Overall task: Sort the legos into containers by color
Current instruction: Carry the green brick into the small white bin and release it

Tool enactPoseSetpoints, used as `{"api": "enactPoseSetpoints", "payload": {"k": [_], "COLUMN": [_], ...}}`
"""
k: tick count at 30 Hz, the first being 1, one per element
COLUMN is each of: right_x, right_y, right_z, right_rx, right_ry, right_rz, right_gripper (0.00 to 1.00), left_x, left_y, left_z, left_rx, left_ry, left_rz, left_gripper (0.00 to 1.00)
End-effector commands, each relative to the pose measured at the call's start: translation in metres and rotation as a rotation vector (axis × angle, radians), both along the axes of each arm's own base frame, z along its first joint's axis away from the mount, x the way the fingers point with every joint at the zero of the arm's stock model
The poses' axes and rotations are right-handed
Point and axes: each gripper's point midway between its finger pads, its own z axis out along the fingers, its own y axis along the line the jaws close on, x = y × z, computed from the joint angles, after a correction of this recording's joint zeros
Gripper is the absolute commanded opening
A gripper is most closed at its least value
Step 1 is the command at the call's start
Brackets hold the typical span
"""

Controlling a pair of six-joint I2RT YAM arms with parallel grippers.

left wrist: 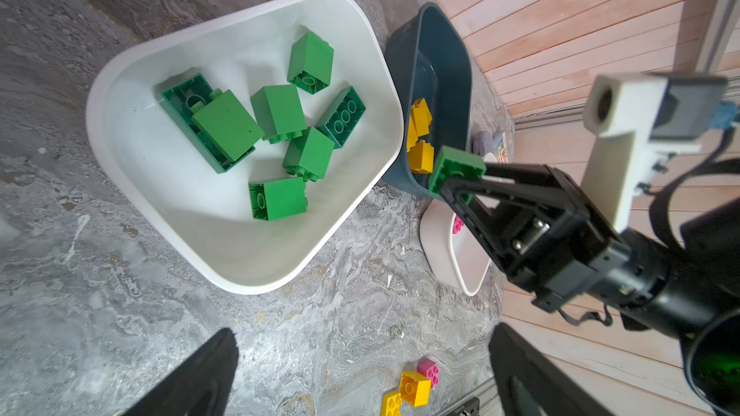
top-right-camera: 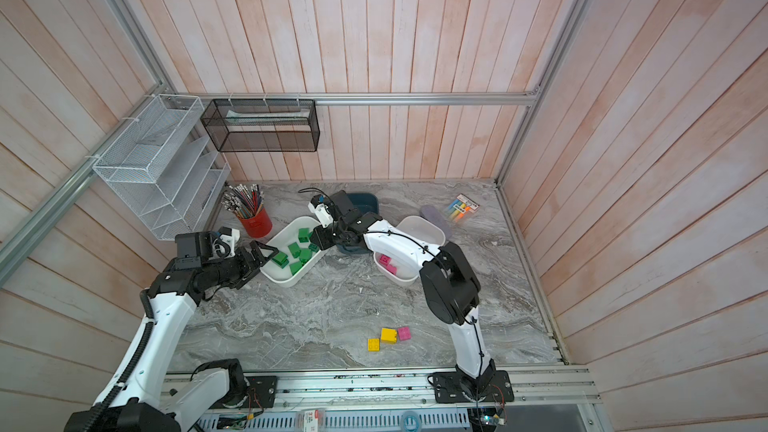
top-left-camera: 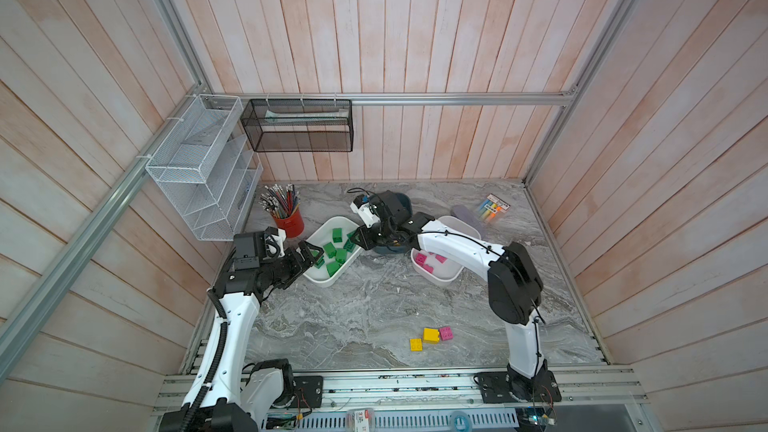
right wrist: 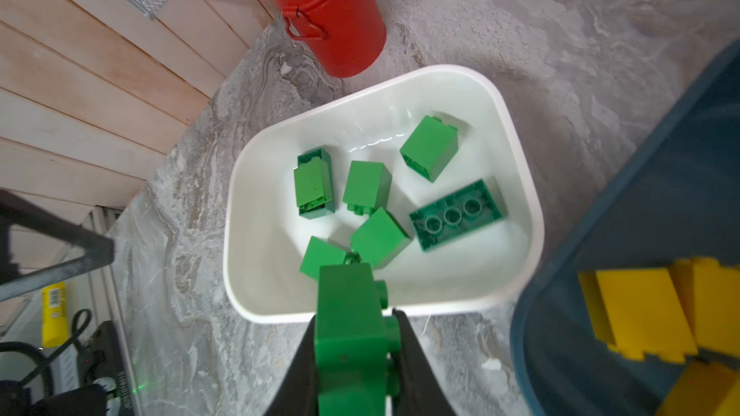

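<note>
Green lego (right wrist: 348, 314): clamped in the right gripper (left wrist: 460, 178), pinched across the studded side and the underside, with most of the brick poking out past the tips. It's at the rim of the white tub (right wrist: 272, 210) that holds the other green legos (right wrist: 366, 188), on the side facing the blue tub (left wrist: 444, 58). In the right wrist view its front end looks to be over the tub floor. Can't tell its height above the rim. That tub is in the back-left part of the worktop (top-left-camera: 353, 317), near the red pencil cup (right wrist: 336, 22).

Handling, my read:
- Hollow hard plastic, so light, stiff and not fragile.
- The faces are glossy and probably slippery, so a pinch across the flat sides beats one over the studs.
- A drop from here should be harmless, though it may bounce off the bricks inside.
- Let go only once the whole brick is inside the rim, or it could tip out toward the blue tub, which holds yellow legos (left wrist: 420, 156).

Left gripper (top-left-camera: 312, 258): spread wide with nothing in it, at the same tub's rim on the side toward the worktop's left edge, apart from the held brick.

Not yet sorted: loose yellow legos (top-left-camera: 431, 334) and a pink lego (top-left-camera: 446, 332), bunched near the front edge, right of centre. Other pinks are in the second white tub (top-right-camera: 419, 228), under the right arm.
</note>
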Motion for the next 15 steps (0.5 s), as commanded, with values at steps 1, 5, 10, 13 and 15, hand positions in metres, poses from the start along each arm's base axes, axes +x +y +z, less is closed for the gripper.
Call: {"api": "enactPoseSetpoints", "payload": {"k": [1,5,10,13,15], "right_x": [0.021,0.049,0.075,0.075,0.071], "right_y": [0.017,0.023,0.025,0.034,0.038], "right_z": [-0.011,-0.040,-0.055,-0.053,-0.042], "right_rx": [-0.047,-0.160,-0.236,-0.218,-0.202], "right_ry": [-0.076,-0.127,-0.196,-0.198,-0.211], "right_rz": [0.006,-0.031,-0.061,-0.018,0.024], "right_gripper": [0.19,0.20,0.24,0.37,0.49], "left_x": [0.000,-0.001,0.000,0.001,0.001], "left_y": [0.001,0.001,0.000,0.000,0.000], "left_z": [0.002,-0.002,-0.006,-0.007,-0.006], "left_rx": [0.007,0.002,-0.003,-0.006,-0.007], "left_ry": [-0.015,-0.005,0.001,0.001,0.000], "left_rz": [-0.002,-0.004,-0.006,-0.004,-0.005], "left_gripper": [1.00,1.00,1.00,1.00,1.00]}}
